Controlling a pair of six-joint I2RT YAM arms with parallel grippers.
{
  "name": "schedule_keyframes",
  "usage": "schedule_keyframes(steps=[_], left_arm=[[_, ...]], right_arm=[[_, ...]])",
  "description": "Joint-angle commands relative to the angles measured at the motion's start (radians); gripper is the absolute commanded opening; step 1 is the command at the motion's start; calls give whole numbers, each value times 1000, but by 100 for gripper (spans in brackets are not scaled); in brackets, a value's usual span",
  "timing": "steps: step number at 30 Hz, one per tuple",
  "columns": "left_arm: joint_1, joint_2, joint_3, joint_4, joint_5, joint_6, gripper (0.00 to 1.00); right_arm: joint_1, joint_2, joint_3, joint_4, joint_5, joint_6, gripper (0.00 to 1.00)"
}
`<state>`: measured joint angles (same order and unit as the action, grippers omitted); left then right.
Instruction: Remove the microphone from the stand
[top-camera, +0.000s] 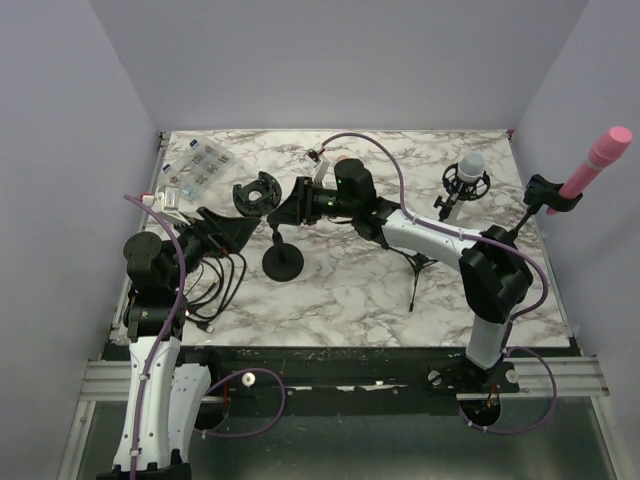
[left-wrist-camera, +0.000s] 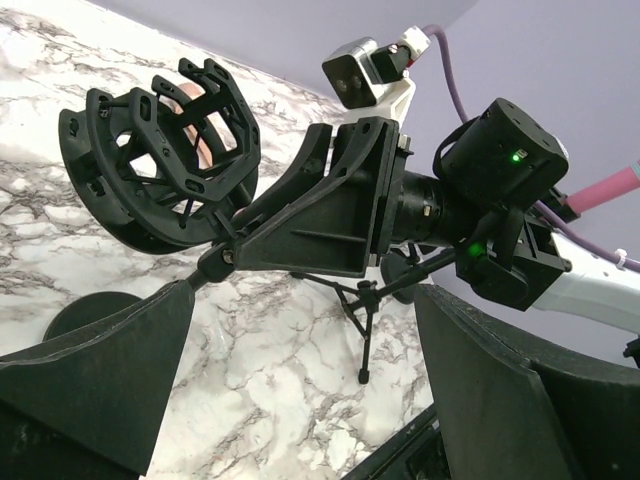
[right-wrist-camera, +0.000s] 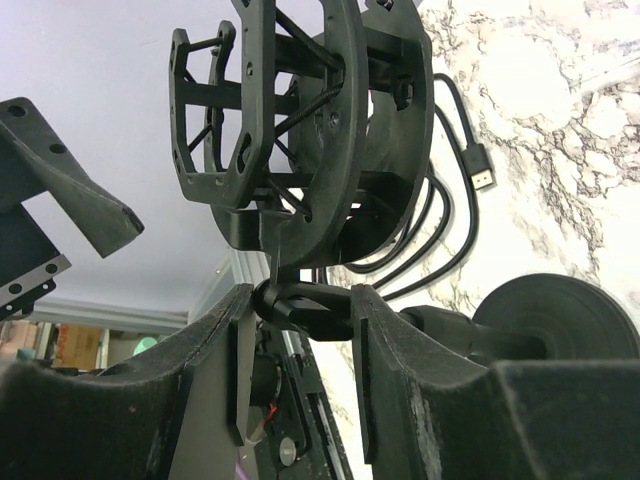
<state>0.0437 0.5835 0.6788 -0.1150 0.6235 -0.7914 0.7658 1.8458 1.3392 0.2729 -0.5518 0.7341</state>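
A black shock mount (top-camera: 255, 193) on a round-based desk stand (top-camera: 283, 263) stands left of centre and looks empty. My right gripper (top-camera: 283, 207) is shut on the stand's swivel joint (right-wrist-camera: 305, 305) just under the mount (right-wrist-camera: 300, 130). My left gripper (top-camera: 228, 232) is open and empty, its fingers apart just left of the mount (left-wrist-camera: 160, 160). A silver-headed microphone (top-camera: 471, 165) sits in a second shock mount on a tripod at the back right. A pink microphone (top-camera: 603, 155) sits in a clip at the far right edge.
A coiled black USB cable (top-camera: 215, 285) lies at the front left, beside the stand base (right-wrist-camera: 560, 320). A clear parts box (top-camera: 198, 165) sits at the back left. The tripod's legs (left-wrist-camera: 360, 310) reach toward the table's middle, under my right arm.
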Motion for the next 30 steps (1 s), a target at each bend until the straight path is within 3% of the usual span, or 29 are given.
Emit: schedule_keyframes(steps=[1, 12, 18, 20, 23, 25, 30], left_arm=[[-4, -6, 16, -3, 5, 12, 95], [-4, -22, 18, -33, 1, 33, 95], [-4, -23, 15, -30, 3, 31, 95], [-4, -24, 15, -31, 4, 32, 95], [-4, -26, 16, -35, 5, 32, 95], [-5, -28, 17, -37, 4, 32, 95], [-5, -29, 15, -35, 6, 33, 95]], right_arm=[[17, 101, -62, -189, 20, -25, 34], [18, 130, -73, -179, 25, -30, 35], [18, 131, -70, -191, 32, -45, 42], [20, 121, -56, -216, 49, -68, 51], [28, 91, -27, -269, 106, -136, 76], [36, 66, -17, -316, 163, -186, 85], [79, 29, 10, -399, 356, -282, 92]])
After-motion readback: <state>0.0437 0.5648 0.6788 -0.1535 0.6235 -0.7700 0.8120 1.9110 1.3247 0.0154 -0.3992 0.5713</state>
